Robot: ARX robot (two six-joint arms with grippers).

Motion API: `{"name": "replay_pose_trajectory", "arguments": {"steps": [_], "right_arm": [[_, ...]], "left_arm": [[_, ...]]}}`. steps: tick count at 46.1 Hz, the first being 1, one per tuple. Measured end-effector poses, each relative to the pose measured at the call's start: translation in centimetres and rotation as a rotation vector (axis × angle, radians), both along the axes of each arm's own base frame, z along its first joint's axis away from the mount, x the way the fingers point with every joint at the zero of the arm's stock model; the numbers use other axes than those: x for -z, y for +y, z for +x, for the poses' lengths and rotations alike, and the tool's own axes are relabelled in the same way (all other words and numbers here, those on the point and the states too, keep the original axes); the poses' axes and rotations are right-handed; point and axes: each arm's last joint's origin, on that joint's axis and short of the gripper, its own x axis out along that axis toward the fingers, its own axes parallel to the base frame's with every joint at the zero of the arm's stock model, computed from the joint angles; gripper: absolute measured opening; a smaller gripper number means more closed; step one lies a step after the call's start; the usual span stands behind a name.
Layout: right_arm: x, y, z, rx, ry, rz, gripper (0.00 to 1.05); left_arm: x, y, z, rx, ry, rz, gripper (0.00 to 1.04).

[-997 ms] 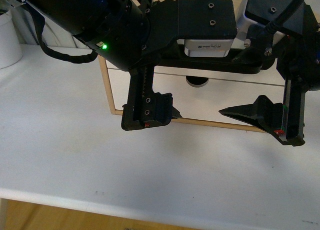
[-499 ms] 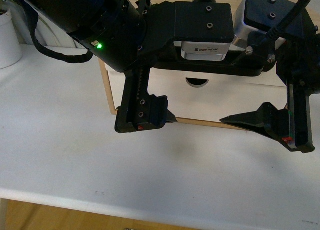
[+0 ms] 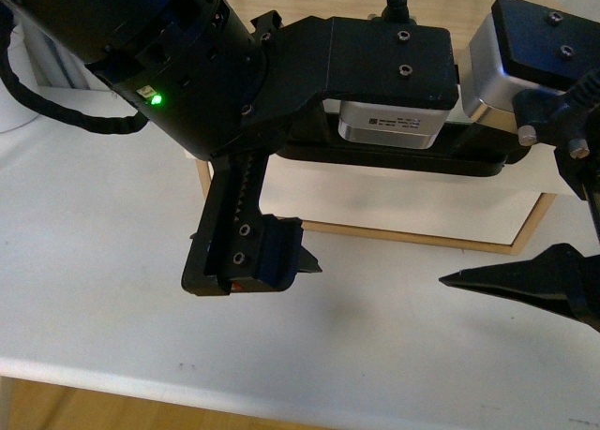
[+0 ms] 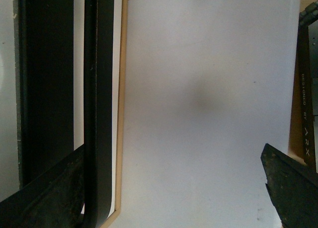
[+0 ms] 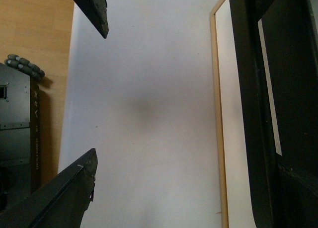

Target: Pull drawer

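The drawer's white front [image 3: 403,200] shows below both arms, inside a light wooden frame [image 3: 412,236]. Its long black bar handle [image 3: 403,160] runs across under the wrist cameras; the notch is hidden. In the wrist views the handle [image 4: 99,89] [image 5: 246,89] lies next to the wooden edge. My left gripper [image 4: 173,168] is open, its far finger [image 4: 49,198] overlapping the handle and its near finger [image 3: 258,252] over the table. My right gripper [image 5: 184,178] is open too, with its near finger [image 3: 525,285] in front of the drawer.
A white container [image 3: 11,107] stands at the far left of the white table [image 3: 112,289]. The table's front edge [image 3: 281,385] is close to me. The robot's black base [image 5: 20,118] and the wooden floor lie beyond that edge.
Both grippers have come lower and nearer in the front view, spreading further apart. The notch, seen earlier, is now covered. The cabinet's lower wooden edge sits slightly lower and its right corner shows.
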Motion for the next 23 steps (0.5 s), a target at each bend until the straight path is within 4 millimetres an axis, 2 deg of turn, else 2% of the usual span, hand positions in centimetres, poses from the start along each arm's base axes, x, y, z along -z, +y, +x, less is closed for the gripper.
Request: {"name": "replay_pose_trajectory", "arguments": {"steps": [7, 23], "right_arm": [[-0.2, 0.0, -1.4, -0.016, 0.016, -0.008, 0.96], [-0.7, 0.1, -3.1, -0.051, 0.042, -0.033, 0.96]], "left_arm": [[0.0, 0.1, -1.2, 0.012, 0.010, 0.009, 0.99], [-0.8, 0.4, -3.1, 0.022, 0.047, 0.068, 0.99]]}}
